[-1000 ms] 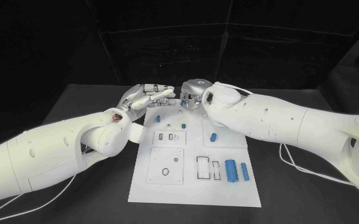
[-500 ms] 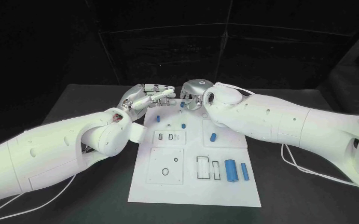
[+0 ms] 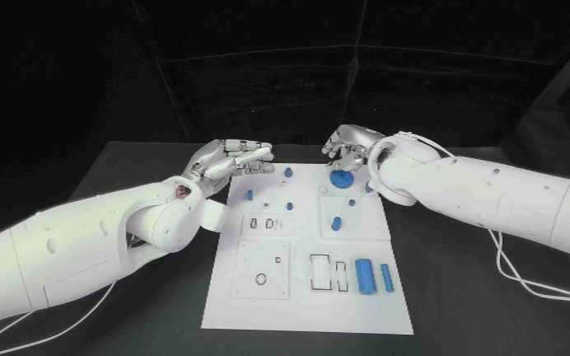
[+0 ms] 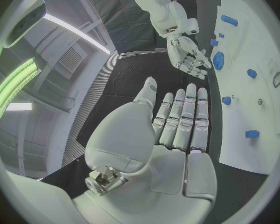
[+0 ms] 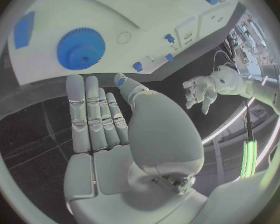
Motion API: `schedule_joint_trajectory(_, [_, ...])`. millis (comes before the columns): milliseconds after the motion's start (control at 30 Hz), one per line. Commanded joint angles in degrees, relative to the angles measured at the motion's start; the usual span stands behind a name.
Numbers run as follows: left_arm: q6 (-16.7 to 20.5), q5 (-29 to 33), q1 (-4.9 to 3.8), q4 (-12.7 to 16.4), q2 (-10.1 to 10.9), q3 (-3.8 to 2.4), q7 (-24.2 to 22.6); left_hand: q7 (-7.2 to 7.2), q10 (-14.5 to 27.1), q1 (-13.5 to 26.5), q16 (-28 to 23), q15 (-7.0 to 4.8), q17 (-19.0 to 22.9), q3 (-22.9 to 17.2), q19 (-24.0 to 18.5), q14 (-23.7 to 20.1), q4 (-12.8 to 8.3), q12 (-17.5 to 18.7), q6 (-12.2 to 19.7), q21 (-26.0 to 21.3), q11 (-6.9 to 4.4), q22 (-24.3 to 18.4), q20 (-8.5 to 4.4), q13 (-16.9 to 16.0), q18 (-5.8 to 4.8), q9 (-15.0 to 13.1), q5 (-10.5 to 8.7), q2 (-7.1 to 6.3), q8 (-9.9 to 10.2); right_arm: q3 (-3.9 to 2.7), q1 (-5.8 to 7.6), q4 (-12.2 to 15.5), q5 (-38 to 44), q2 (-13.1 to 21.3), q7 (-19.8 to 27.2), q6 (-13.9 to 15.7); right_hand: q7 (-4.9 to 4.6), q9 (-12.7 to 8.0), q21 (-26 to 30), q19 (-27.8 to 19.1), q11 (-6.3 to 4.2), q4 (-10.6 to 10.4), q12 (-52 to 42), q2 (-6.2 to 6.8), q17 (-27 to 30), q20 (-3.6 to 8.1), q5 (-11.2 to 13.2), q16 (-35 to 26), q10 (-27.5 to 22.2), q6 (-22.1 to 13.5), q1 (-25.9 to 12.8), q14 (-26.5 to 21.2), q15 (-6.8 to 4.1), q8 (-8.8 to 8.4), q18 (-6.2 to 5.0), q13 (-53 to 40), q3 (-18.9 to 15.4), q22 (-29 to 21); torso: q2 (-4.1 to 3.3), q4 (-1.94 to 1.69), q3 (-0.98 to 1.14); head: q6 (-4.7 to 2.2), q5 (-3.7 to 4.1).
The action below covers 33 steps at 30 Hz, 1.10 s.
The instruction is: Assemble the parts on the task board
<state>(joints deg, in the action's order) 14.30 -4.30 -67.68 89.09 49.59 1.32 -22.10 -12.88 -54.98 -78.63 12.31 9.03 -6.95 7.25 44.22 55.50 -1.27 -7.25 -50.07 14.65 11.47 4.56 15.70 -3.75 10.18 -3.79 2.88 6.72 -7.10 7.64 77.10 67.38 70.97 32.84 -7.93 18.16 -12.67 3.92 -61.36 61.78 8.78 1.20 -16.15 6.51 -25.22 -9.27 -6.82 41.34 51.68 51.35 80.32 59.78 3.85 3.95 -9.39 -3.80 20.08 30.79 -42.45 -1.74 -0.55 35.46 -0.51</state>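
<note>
The white task board [image 3: 268,302] lies in the middle of the black table. A blue gear [image 3: 340,179] sits on its far end, also seen as the gear [image 5: 82,48] and the gear [image 4: 219,60] in the wrist views. My right hand [image 3: 348,148] hovers just beyond the gear, fingers straight and apart, holding nothing; the right hand [image 5: 109,119] shows an empty palm. My left hand [image 3: 231,158] is at the board's far left corner, fingers extended together, empty as the left hand [image 4: 177,129] shows. Two blue cylinders [image 3: 366,275] lie at the near right.
Small blue pegs [image 3: 289,172] stand or lie across the far half of the board, with one oblong piece [image 3: 336,224] near the middle. Rectangular slots [image 3: 323,269] and round holes [image 3: 261,278] mark the near half. Black table [image 3: 119,166] surrounds the board.
My right hand has drawn away from the left hand, to the right, and opened out. The blue gear now shows on the board below it. The left hand has barely moved.
</note>
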Motion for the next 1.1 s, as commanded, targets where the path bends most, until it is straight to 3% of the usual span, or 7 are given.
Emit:
schedule_joint_trajectory(33, [-1.0, 0.09, -0.05, -0.44, 0.1, 0.32, 0.65, -2.24, 0.0, 0.1, -0.28, 0.36, -0.03, 0.4, 0.4, 0.08, 0.02, 0.2, 0.25, -0.2, 0.38, -0.05, 0.12, 0.02, 0.3, 0.05, -0.14, 0.48, 0.28, 0.0, 0.38, 1.41, -20.56, 2.5, 4.9, -3.33, 1.58, 0.28, 3.48, -2.45, -1.4, 0.73, -0.9, -0.15, 4.84, 1.13, -0.7, -7.49, 1.05, 1.04, 0.96, 3.47, -0.76, 0.84, -1.29, 0.2, 0.77, -4.5, 0.44, 0.35, 0.17, 0.07, -0.11])
schedule_joint_trajectory(200, [-1.23, 0.09, -0.05, -0.81, 0.19, 1.02, 0.85, -2.24, 0.0, 0.1, -0.28, 0.36, -0.03, 0.4, 0.4, 0.08, 0.02, 0.2, 0.25, -0.2, 0.38, -0.05, 0.12, 0.02, 0.3, 0.05, -0.14, 0.48, 0.28, 0.02, 0.56, 2.79, -27.49, 5.52, 6.43, -5.43, 3.02, 0.37, 4.98, -2.61, -1.88, 1.96, 0.34, -0.12, 8.52, 1.69, -0.93, -15.12, 3.58, 2.81, 2.01, 8.35, -1.63, 1.23, -1.35, 0.36, 3.03, -6.29, 0.65, 0.63, 0.42, -0.02, -0.19])
schedule_joint_trajectory(467, [-1.56, 0.09, -0.05, -1.15, -0.01, 1.81, 1.04, -2.23, -0.02, 0.11, -0.3, 0.36, -0.04, 0.42, 0.41, 0.1, 0.02, 0.21, 0.24, -0.22, 0.37, -0.06, 0.13, 0.02, 0.3, 0.05, -0.14, 0.49, 0.3, 0.08, 0.64, 3.11, -24.86, 7.37, 7.52, -4.62, 2.7, 0.6, 5.12, 0.88, -2.62, 3.6, 3.2, 0.25, 11.59, 2.39, -0.48, -22.39, 11.11, 5.82, 1.22, 16.35, -2.74, 1.96, -1.11, -0.17, 5.66, -5.96, 0.66, 0.91, 0.45, 0.01, 0.0])
schedule_joint_trajectory(567, [-1.67, 0.09, -0.04, -1.3, -0.14, 1.98, 1.11, -2.23, -0.02, 0.11, -0.3, 0.36, -0.04, 0.42, 0.41, 0.1, 0.02, 0.21, 0.24, -0.22, 0.37, -0.06, 0.13, 0.02, 0.3, 0.05, -0.14, 0.49, 0.3, 0.1, 0.64, 3.02, -16.95, 7.24, 7.9, -1.99, 3.14, 0.85, -4.56, 8.93, -4.01, 3.5, 0.54, 1.44, 8.99, 3.14, -0.25, -19.23, 16.71, 7.24, 0.02, 21.11, -3.71, 2.92, 1.41, -1.59, 3.44, 10.26, 0.58, 0.89, 0.51, 0.07, 0.14])
schedule_joint_trajectory(800, [-1.88, 0.09, -0.03, -1.45, -0.37, 2.16, 1.23, -2.22, -0.04, 0.1, -0.32, 0.36, -0.05, 0.44, 0.42, 0.13, 0.02, 0.23, 0.22, -0.24, 0.37, -0.08, 0.13, 0.01, 0.31, 0.04, -0.14, 0.52, 0.31, 0.12, 0.62, 3.05, -5.69, 6.72, 7.11, 1.24, 3.95, 0.99, -12.29, 10.41, -5.09, 4.39, -11.86, 1.42, -1.97, 3.87, -1.32, -8.9, 16.78, 6.63, 0.84, 17.58, -4.35, 4.99, 2.83, -11.51, -0.89, 21.05, 0.61, 0.58, 0.36, 0.34, 0.78])
schedule_joint_trajectory(867, [-1.9, 0.09, -0.03, -1.49, -0.38, 2.19, 1.27, -2.22, -0.04, 0.1, -0.32, 0.36, -0.05, 0.44, 0.42, 0.13, 0.02, 0.23, 0.22, -0.24, 0.37, -0.08, 0.13, 0.01, 0.31, 0.04, -0.14, 0.52, 0.31, 0.12, 0.61, 3.07, -3.23, 6.66, 6.66, 2.0, 4.28, 0.98, -16.61, 10.85, -4.68, 4.91, -26.53, 0.53, -11.42, 3.5, -2.24, -0.11, 8.06, 5.73, 1.54, 14.6, -4.74, 6.68, 3.67, -24.23, -1.66, 26.83, 0.59, 0.59, 0.36, 0.39, 0.73])
schedule_joint_trajectory(1100, [-1.91, 0.09, -0.03, -1.58, -0.35, 2.26, 1.4, -2.22, -0.05, 0.1, -0.33, 0.35, -0.05, 0.43, 0.43, 0.14, 0.02, 0.24, 0.21, -0.25, 0.37, -0.09, 0.13, 0.0, 0.31, 0.04, -0.14, 0.56, 0.31, 0.13, 0.61, 3.49, 0.55, 6.87, 5.32, 3.27, 3.47, 0.49, -21.78, 15.65, -4.63, 4.56, -44.7, 0.58, -30.45, 3.11, -1.9, 17.57, 12.51, 2.44, 0.22, 19.45, -4.0, 7.82, 5.28, -43.61, -1.4, 38.16, 0.64, 0.73, 0.35, 0.53, 0.62])
